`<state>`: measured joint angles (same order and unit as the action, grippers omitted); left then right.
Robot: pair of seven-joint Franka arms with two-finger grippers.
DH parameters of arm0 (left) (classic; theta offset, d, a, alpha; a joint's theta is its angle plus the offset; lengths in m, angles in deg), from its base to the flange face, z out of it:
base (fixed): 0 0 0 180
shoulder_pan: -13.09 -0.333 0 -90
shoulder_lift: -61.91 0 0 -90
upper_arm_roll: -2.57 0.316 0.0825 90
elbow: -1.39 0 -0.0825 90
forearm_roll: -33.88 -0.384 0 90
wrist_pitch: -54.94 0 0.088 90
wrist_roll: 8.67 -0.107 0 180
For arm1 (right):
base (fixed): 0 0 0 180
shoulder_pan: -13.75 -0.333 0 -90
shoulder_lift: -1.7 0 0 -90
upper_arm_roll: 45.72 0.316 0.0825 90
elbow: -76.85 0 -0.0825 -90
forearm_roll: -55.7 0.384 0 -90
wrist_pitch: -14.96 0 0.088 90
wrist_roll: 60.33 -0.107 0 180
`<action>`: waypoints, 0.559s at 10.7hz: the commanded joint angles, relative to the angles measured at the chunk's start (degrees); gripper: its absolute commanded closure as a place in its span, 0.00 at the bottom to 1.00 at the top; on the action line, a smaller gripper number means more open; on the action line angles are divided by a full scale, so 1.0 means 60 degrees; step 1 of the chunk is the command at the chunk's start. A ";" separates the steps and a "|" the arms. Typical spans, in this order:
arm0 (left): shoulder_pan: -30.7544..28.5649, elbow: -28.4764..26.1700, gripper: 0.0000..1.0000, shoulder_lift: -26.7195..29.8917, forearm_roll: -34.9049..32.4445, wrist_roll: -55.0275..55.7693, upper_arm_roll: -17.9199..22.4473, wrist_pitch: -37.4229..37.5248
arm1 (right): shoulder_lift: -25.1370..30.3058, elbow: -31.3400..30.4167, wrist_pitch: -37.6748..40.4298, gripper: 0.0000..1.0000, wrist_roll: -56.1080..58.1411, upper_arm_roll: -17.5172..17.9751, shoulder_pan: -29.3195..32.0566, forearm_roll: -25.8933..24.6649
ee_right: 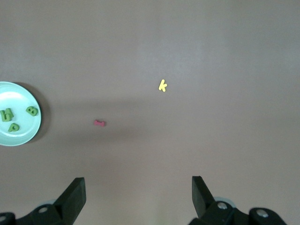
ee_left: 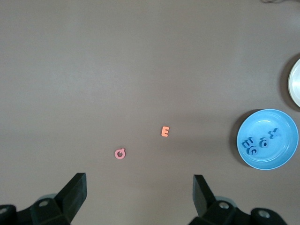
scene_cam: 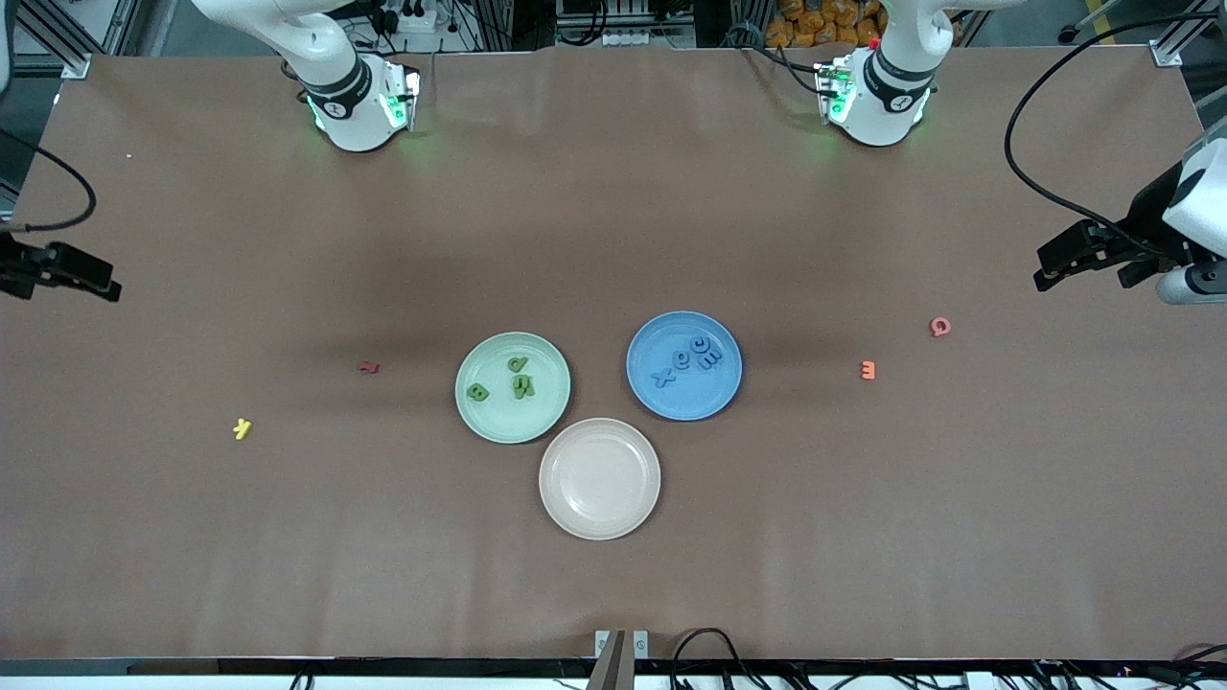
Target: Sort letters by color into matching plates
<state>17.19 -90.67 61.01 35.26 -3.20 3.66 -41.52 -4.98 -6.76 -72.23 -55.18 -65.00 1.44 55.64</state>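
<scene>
Three plates close together mid-bench: green plate (scene_cam: 479, 422) with three or four green letters (scene_cam: 519, 381) (hard to count), blue plate (scene_cam: 652, 395) with four blue letters (scene_cam: 685, 359), beige plate (scene_cam: 599, 479) bare. Four loose letters: yellow (scene_cam: 243, 428), dark red (scene_cam: 369, 366), orange (scene_cam: 868, 369), pink (scene_cam: 940, 327). Left pincer (ee_left: 140, 197) and right pincer (ee_right: 138, 197) wide open, holding nothing, at bench ends, left still, right moving.

Matte smooth plates (scene_cam: 600, 517), matte brown table cover (scene_cam: 613, 192)
</scene>
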 commanded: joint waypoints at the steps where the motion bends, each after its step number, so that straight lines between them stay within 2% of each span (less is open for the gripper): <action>1: -0.0053 0.0168 0.00 -0.0056 0.0165 -0.0194 0.0023 0.0023 | 0.0790 -0.0405 0.0219 0.00 -0.0445 0.0123 -0.0013 -0.0181; 4: -0.0053 0.0168 0.00 -0.0056 0.0165 -0.0194 0.0023 0.0023 | 0.0835 -0.0390 0.0190 0.00 -0.1852 0.0314 -0.0174 -0.0195; 6: -0.0053 0.0168 0.00 -0.0056 0.0165 -0.0194 0.0023 0.0023 | 0.0821 -0.0391 0.0161 0.00 -0.1884 0.0314 -0.0175 -0.0195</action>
<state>17.16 -90.61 61.01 35.26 -3.20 3.67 -41.53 -1.66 -7.21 -70.81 -64.50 -63.46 0.63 55.63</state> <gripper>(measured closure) 0.000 0.000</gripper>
